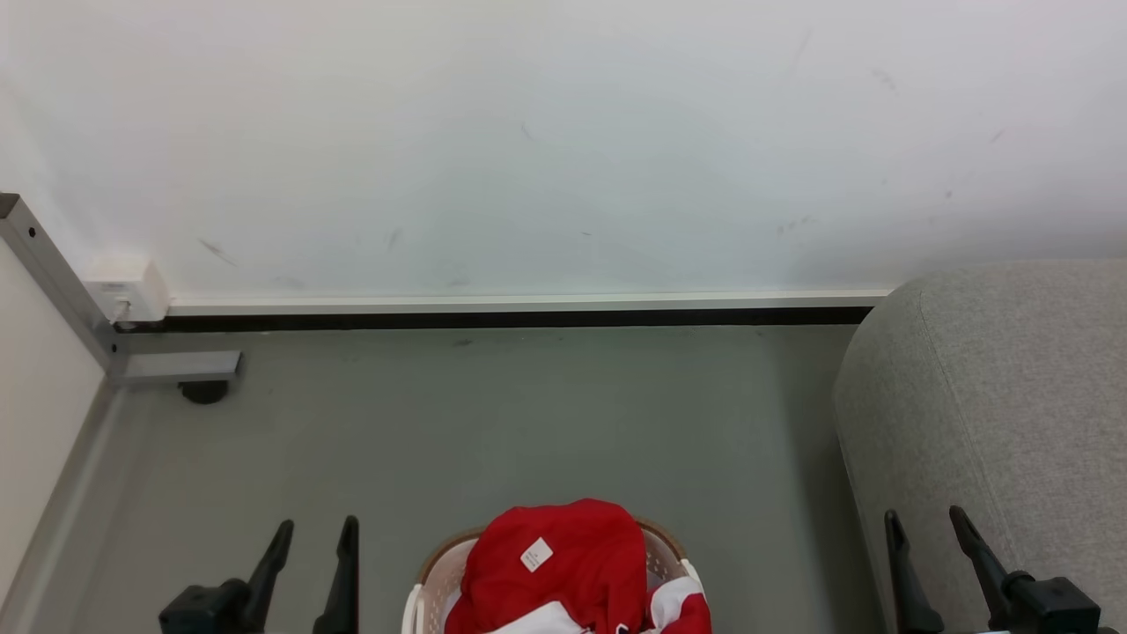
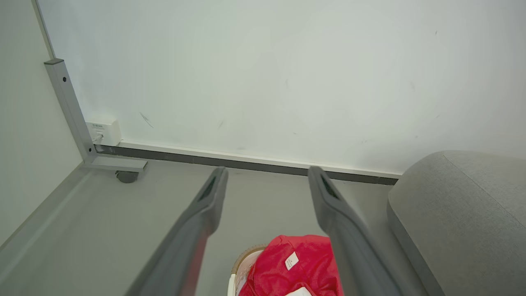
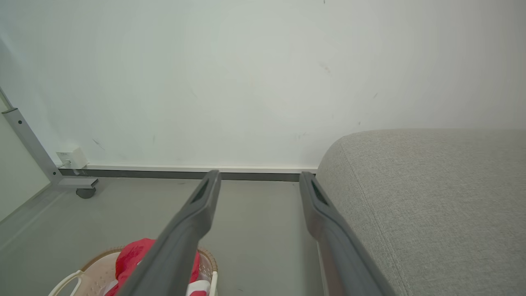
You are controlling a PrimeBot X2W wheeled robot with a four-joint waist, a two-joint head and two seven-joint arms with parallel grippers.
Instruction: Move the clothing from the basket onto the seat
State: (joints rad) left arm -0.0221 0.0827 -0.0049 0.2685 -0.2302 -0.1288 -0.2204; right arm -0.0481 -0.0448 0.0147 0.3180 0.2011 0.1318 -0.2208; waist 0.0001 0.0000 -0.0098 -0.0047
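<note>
While the clothing (image 1: 563, 572) lies heaped in the basket (image 1: 430, 574) at 6 o'clock of the head view, both grippers hang apart from it with nothing between their fingers. The garment on top is bright red, with white panels showing at its lower edge, and it bulges above the basket's brown rim. A small white label (image 1: 536, 555) is sewn on its upper face, and its print is too small to read. The basket stands on the grey floor (image 1: 528, 423).

The left gripper (image 1: 319, 524) sits at 7 o'clock, fingers spread and pointing toward the wall, clear of the basket. The right gripper (image 1: 923, 513) sits at 5 o'clock, fingers likewise spread, in front of the near edge of the seat (image 1: 1012, 396); whether they touch the fabric cannot be told. The seat, in light grey textured cloth with a rounded corner, lies from 3 to 5 o'clock, near the basket but apart from it.

At 9 o'clock a white wall box (image 1: 130, 286) sits just above the skirting, beside a grey metal frame leg (image 1: 53, 264) with a dark caster (image 1: 204, 392). The box carries a small marking, which is unreadable.
</note>
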